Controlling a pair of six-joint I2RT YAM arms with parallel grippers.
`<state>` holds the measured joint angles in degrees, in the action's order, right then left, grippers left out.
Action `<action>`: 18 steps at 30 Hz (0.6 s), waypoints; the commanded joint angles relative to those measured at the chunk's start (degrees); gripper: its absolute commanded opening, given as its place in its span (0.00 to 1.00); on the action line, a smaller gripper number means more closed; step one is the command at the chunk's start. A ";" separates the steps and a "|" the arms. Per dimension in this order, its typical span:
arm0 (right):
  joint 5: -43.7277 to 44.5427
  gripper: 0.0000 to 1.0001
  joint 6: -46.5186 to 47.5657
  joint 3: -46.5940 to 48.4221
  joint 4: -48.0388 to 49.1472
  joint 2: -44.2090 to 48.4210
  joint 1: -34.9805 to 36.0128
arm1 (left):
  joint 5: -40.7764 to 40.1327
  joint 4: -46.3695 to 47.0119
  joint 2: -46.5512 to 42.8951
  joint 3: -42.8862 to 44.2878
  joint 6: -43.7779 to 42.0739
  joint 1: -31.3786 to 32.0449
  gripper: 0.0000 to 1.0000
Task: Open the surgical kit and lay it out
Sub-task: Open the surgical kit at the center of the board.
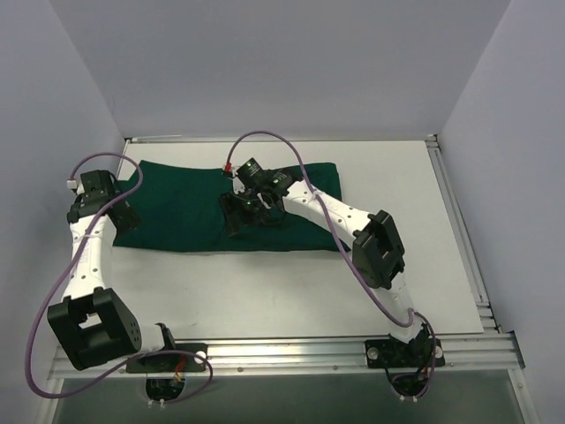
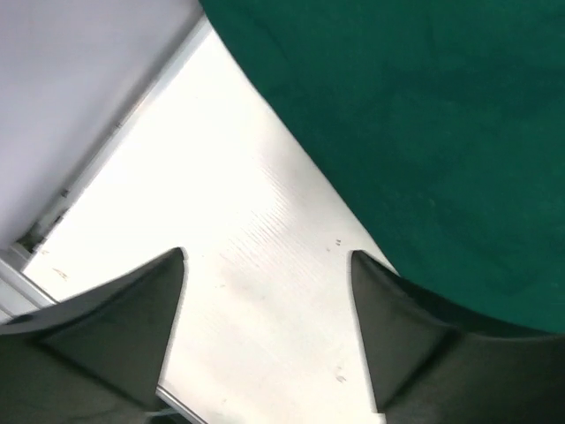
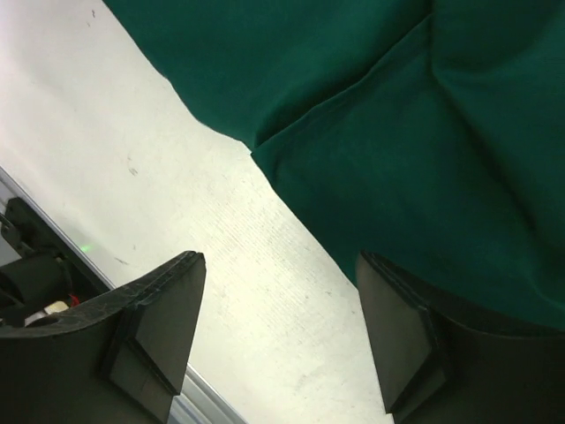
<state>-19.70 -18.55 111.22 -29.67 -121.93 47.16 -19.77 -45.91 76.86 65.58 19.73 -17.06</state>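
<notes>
Risk: left gripper (image 2: 265,256) and right gripper (image 3: 278,258) hang open at edges of the folded green wrap (image 1: 190,208); a lopsided pull could drag it whole across the tabletop (image 1: 265,291).

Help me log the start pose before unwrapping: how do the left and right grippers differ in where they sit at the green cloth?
The left gripper sits at the green cloth's left end; the right gripper is around the middle, toward its near edge. The left gripper's view shows one smooth cloth edge, while the right gripper's shows a folded flap overlapping. Both have open, empty jaws straddling the cloth edge and bare table.
</notes>
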 commanded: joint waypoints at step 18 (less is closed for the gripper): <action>2.83 0.56 5.28 8.57 0.76 -8.58 2.50 | 18.97 -4.72 -11.30 -2.83 5.58 2.82 0.82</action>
<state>-16.34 -14.33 116.46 -28.29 -129.14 48.73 -5.37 -50.19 66.48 62.37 23.14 -14.33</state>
